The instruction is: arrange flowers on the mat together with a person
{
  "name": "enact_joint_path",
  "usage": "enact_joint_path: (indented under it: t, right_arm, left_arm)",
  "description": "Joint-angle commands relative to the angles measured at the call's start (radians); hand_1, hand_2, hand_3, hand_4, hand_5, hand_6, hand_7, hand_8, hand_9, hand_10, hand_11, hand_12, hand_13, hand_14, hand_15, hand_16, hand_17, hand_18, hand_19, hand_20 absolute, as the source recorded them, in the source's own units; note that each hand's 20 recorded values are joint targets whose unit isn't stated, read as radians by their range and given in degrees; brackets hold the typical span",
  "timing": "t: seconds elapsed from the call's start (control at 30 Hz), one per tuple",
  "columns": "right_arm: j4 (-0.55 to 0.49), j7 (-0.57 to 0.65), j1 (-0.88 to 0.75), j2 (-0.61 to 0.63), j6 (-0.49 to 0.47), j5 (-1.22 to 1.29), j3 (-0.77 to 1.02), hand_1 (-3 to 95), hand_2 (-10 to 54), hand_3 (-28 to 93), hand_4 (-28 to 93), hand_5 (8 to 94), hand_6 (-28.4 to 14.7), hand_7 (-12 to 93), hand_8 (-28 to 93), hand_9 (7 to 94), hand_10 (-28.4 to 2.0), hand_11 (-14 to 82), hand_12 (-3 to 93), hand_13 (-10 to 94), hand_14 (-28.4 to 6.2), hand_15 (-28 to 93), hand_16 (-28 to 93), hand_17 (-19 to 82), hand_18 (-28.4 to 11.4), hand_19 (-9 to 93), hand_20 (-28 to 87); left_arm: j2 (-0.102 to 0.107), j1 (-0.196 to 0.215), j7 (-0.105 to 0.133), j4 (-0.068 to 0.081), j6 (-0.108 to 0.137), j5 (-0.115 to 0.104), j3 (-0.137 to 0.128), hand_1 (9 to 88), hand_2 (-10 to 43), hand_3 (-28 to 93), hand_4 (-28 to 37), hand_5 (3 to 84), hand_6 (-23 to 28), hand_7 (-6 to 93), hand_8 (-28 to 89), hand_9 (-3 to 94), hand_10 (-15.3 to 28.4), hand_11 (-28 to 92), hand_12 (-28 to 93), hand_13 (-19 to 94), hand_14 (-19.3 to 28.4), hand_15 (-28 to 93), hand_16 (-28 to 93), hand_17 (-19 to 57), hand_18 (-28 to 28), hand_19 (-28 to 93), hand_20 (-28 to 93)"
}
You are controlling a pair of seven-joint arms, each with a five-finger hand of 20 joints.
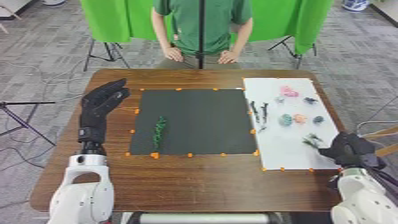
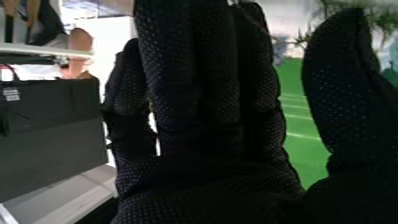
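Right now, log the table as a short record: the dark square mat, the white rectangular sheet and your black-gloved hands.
mat: leafy green stem near its left side
sheet: two thin dark twigs, leafy green sprig, small flower heads including a pink one
left hand: left of mat, open
right hand: at sheet's right edge, open

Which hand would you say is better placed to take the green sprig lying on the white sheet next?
Right, most likely: the right hand is close to the green sprig on the white sheet, while the left hand is left of the black mat.
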Motion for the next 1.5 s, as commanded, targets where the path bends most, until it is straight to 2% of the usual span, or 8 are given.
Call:
enact_joint_path:
  t: [0.03, 0.07, 0.17, 0.23, 0.57, 0.87, 1.13, 1.5]
  right_arm:
    - [0.038, 0.043, 0.008, -0.015, 0.065, -0.037, -0.033, 44.5, -9.5, 64, -28, 74.7, 2.1, 21, 2, 82.4, -10.3, 25.3, 26.2, 80, -6.6, 38, 37, 34, -21.3, 70, 55]
    - [0.046, 0.045, 0.017, -0.017, 0.07, -0.041, -0.041, 49.7, -9.5, 57, -28, 75.1, 2.2, 22, 10, 83.7, -9.5, 24.1, 29.5, 81, -6.4, 38, 38, 35, -21.4, 71, 55]
    - [0.066, 0.05, 0.034, -0.023, 0.095, -0.026, -0.054, 82.4, -9.5, -19, 12, 77.4, 2.5, 21, 16, 87.5, -7.4, 19.1, 37.4, 84, -5.5, 38, 39, 36, -21.6, 71, 56]
    - [0.075, 0.05, 0.04, -0.029, 0.113, -0.014, -0.056, 87.6, -9.5, -28, 20, 79.9, 3.2, 23, 17, 91.0, -6.2, 15.5, 41.6, 86, -5.2, 39, 40, 37, -21.7, 73, 55]
    - [-0.09, 0.084, 0.047, -0.078, 0.21, 0.085, -0.021, 89.7, -9.5, -28, 31, 83.8, 3.7, 24, 18, 93.7, -5.1, 17.6, 41.6, 91, -4.6, 39, 40, 40, -22.6, 76, 55]
    - [-0.217, 0.027, 0.201, -0.187, 0.218, 0.107, -0.151, 89.6, -9.5, -28, 35, 83.8, 2.9, 24, 18, 93.7, -6.4, 18.1, 41.2, 89, -6.4, 41, 42, 38, -22.8, 77, 55]
    - [-0.164, -0.047, 0.324, -0.286, 0.16, 0.146, -0.331, 89.2, -9.5, -28, 38, 83.2, 2.3, 26, 18, 93.7, -7.4, 21.4, 42.4, 86, -7.4, 48, 41, 37, -22.9, 77, 56]
    - [-0.053, -0.077, 0.413, -0.336, 0.064, 0.16, -0.527, 89.2, -9.5, -28, 39, 82.8, 2.0, 29, 17, 93.3, -7.4, 23.4, 42.8, 86, -7.6, 51, 39, 37, -23.0, 77, 57]
  left_arm:
    - [0.0, 0.009, -0.008, 0.002, -0.008, -0.001, 0.002, 32.7, -5.6, 62, -15.0, 50.6, 4.3, 16.7, -5, 49.2, 13.2, 25, 17, 38, 17.7, 32, 4, 3.1, 14.7, 20, 25]
    - [0.0, 0.009, -0.008, 0.002, -0.007, -0.001, 0.002, 32.6, -5.6, 62, -15.0, 50.6, 4.3, 16.7, -5, 49.2, 13.2, 25, 17, 38, 17.7, 32, 4, 3.1, 14.7, 20, 25]
    - [-0.002, 0.009, -0.008, 0.001, -0.006, -0.002, 0.002, 32.5, -5.6, 62, -15.0, 50.6, 4.3, 16.7, -5, 49.2, 13.2, 25, 17, 38, 17.7, 32, 3, 3.1, 14.7, 20, 25]
    - [-0.002, 0.009, -0.01, 0.0, -0.006, -0.001, 0.002, 32.5, -5.6, 62, -15.0, 50.6, 4.3, 16.8, -5, 49.2, 13.2, 25, 17, 38, 17.7, 32, 4, 3.1, 14.7, 20, 25]
    - [0.012, 0.02, -0.016, -0.001, 0.002, -0.023, -0.011, 32.2, -5.2, 62, -15.4, 50.5, 4.4, 16.6, -5, 49.1, 13.2, 25, 17, 38, 17.9, 32, 3, 3.1, 14.7, 20, 25]
    - [0.042, 0.061, 0.034, 0.034, -0.033, -0.063, -0.053, 28.7, -7.2, 65, -15.2, 50.2, 4.2, 16.5, -5, 48.7, 13.3, 24, 17, 38, 17.9, 32, 4, 3.1, 14.9, 20, 25]
    - [0.056, 0.046, 0.039, 0.051, -0.041, -0.061, -0.042, 26.9, -8.8, 66, -15.6, 49.9, 3.8, 16.6, -5, 48.4, 13.1, 24, 17, 38, 17.9, 31, 4, 3.3, 15.1, 19, 24]
    - [0.061, 0.059, 0.037, 0.049, -0.032, -0.057, -0.039, 25.5, -9.4, 67, -16.6, 49.8, 3.1, 16.4, -6, 48.2, 13.1, 23, 17, 38, 18.0, 31, 5, 3.2, 15.2, 18, 25]
